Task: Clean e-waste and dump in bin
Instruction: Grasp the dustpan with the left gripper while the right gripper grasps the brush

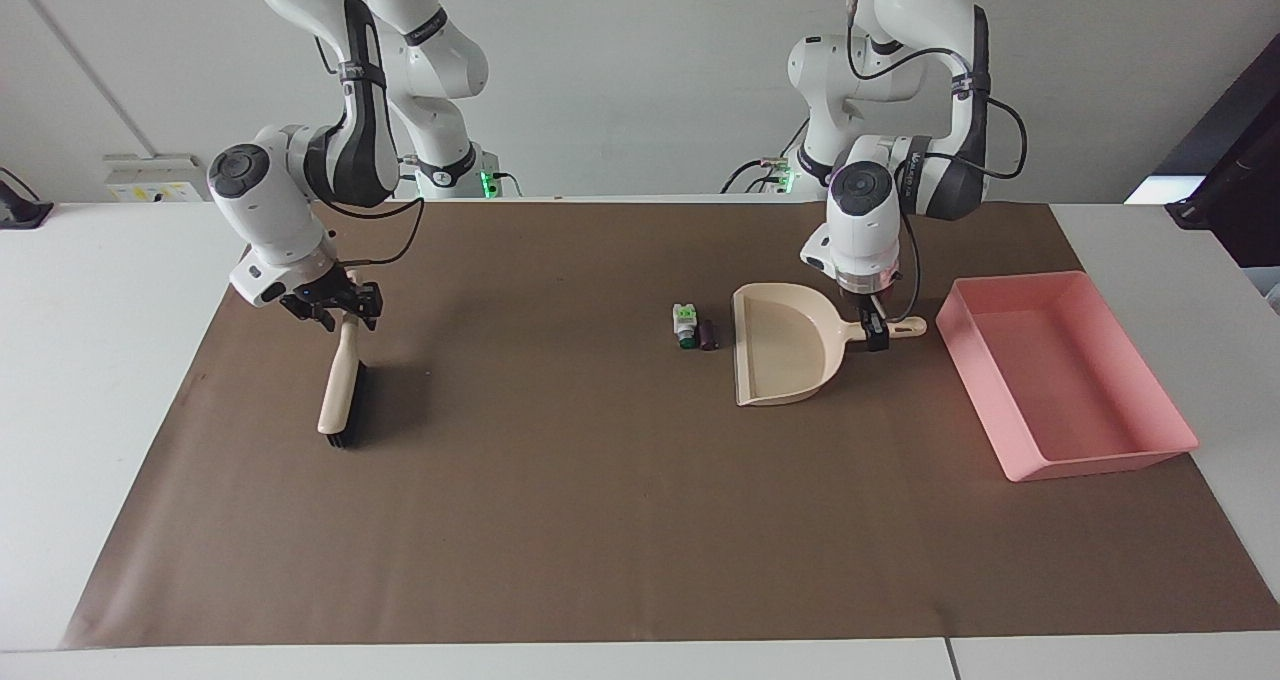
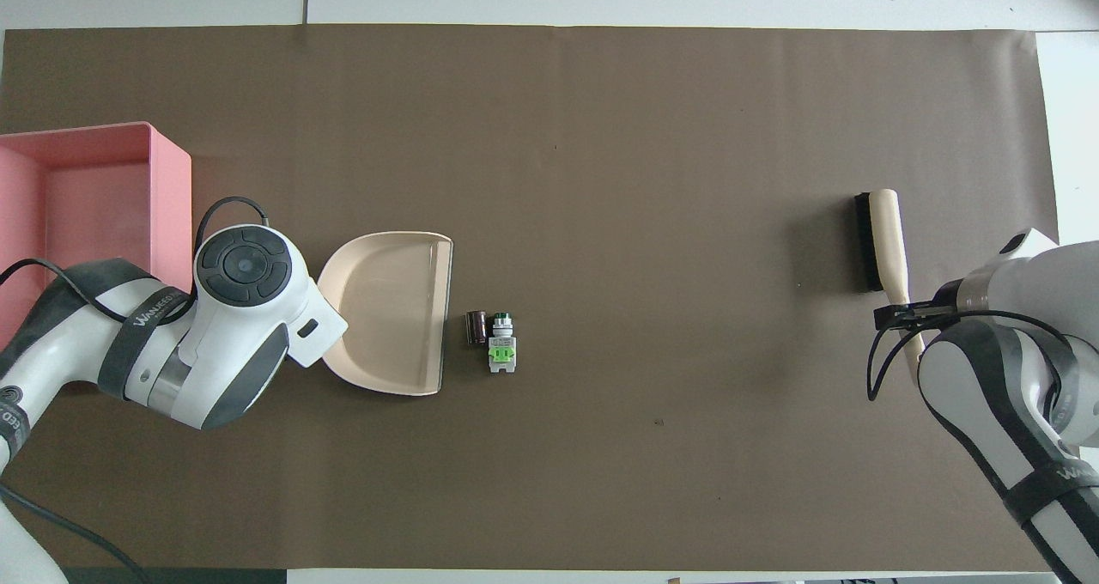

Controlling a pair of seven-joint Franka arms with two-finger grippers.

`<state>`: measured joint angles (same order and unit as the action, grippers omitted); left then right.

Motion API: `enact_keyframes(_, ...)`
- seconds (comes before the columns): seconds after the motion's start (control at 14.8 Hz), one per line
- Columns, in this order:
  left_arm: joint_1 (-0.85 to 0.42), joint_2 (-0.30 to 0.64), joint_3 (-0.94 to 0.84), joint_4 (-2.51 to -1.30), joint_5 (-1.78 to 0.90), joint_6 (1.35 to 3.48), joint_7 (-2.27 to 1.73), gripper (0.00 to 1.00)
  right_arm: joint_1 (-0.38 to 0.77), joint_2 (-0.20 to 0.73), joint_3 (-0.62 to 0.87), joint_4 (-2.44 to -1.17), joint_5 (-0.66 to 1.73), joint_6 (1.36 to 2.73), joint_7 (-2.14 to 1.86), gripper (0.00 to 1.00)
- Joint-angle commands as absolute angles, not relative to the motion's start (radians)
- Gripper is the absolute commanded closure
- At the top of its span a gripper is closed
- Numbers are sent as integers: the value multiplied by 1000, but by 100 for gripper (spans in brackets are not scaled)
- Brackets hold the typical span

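Two e-waste pieces lie side by side on the brown mat: a white-and-green component (image 1: 685,323) (image 2: 500,352) and a dark brownish-purple cylinder (image 1: 709,334) (image 2: 475,327). They sit just outside the open mouth of the beige dustpan (image 1: 780,355) (image 2: 391,309). My left gripper (image 1: 878,336) is down at the dustpan's handle; in the overhead view the wrist hides it. The pink bin (image 1: 1065,380) (image 2: 94,189) stands at the left arm's end of the table. My right gripper (image 1: 340,310) (image 2: 903,316) is at the handle end of a beige brush (image 1: 338,390) (image 2: 883,240).
The brown mat (image 1: 600,510) covers most of the white table. The brush's black bristles (image 2: 865,240) face the middle of the table. A dark object (image 1: 1225,190) sits off the mat at the left arm's end.
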<state>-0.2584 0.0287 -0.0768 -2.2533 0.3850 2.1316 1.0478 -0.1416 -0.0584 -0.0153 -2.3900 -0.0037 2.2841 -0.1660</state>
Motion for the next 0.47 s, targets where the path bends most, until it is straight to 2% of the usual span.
enact_keyframes(0.0,-282,8,-66,-2284,408,2158,1020,53,-153,-75,-8,-2410,18,2303,-198,38)
enact_keyframes(0.13,-284,8,-66,-2283,408,2158,1019,75,-153,-75,-8,-2405,21,2296,-190,89)
enact_keyframes(0.2,-282,6,-66,-2283,408,2152,1019,83,-155,-72,-8,-2399,23,2290,-180,100)
enact_keyframes(0.4,-273,5,-64,-2255,408,2131,1025,100,-144,-66,-8,-2359,25,2238,-175,100)
